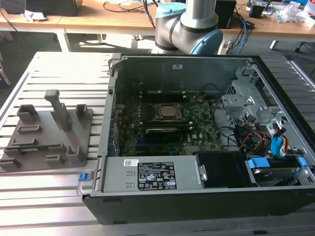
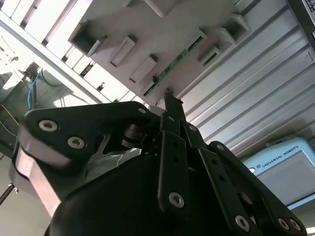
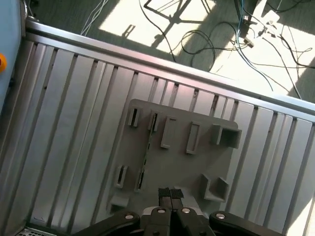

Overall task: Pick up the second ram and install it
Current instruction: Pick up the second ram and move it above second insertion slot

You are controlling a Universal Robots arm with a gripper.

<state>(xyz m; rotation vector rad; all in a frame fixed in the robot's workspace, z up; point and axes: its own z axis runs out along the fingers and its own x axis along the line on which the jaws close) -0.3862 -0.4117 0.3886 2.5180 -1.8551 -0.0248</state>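
Slatted aluminium tabletop (image 1: 59,69) carries a grey holder tray (image 1: 86,120) just beside the opened computer case (image 1: 197,211), whose motherboard (image 1: 199,132) lies exposed. Standing on edge in a tray slot is the second ram (image 3: 147,147) (a thin green stick in both wrist views). The gripper (image 3: 170,192) hangs over the tray's edge, fingers pressed together, gripping nothing.

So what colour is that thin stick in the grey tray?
The second ram is green, clearest in the second wrist view.
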